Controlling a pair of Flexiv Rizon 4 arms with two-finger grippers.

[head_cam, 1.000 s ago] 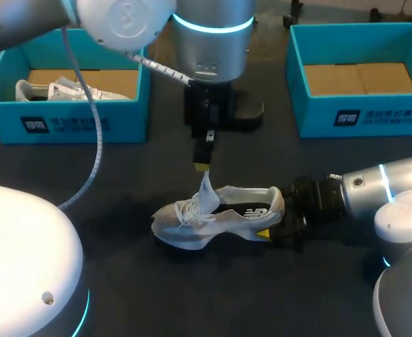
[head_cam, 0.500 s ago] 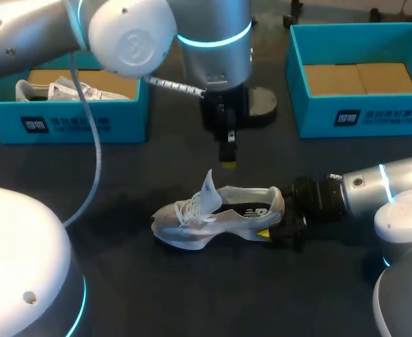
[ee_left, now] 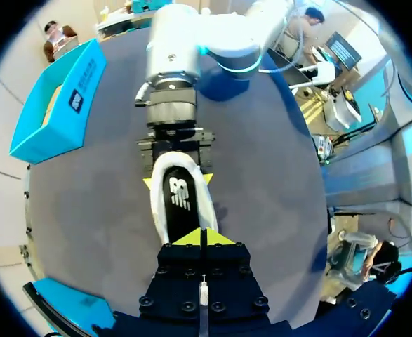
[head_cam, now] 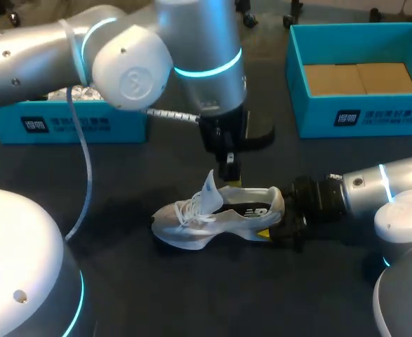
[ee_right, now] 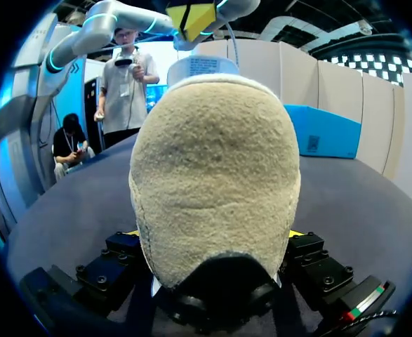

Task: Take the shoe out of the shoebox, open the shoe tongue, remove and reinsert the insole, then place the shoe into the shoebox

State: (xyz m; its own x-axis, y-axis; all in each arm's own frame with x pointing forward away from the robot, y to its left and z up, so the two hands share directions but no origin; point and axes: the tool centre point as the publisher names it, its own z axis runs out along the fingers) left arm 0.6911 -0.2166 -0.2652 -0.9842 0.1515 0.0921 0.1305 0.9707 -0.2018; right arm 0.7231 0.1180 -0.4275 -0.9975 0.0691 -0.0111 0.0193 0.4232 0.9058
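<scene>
Right gripper [ee_left: 177,181] was clamped on the heel of the shoe [head_cam: 213,214], one yellow-tipped finger pressed to each flank, with its arm lying low over the bench [head_cam: 213,295] from the right side. The left gripper [ee_left: 201,237] pointed straight down over the shoe's opening, just behind the raised tongue [head_cam: 209,188]. Its two yellow tips were pressed together with nothing between them, and whether they touched the shoe could not be told. The shoe sat upright on its sole near the middle of the dark bench, toe toward the left arm's side and heel toward the right arm's. It was pale grey-white with white laces, the tongue stood up and tipped forward over them, and the open mouth showed a dark insole [ee_left: 180,203] with a pale mark on it. From the right wrist, the heel was a rounded, fuzzy beige cap above a dark base. Two blue boxes stood well apart from the shoe at the far side: the left shoebox [head_cam: 72,125], partly hidden by the left arm, and the right shoebox [head_cam: 360,116], showing a brown cardboard floor.
</scene>
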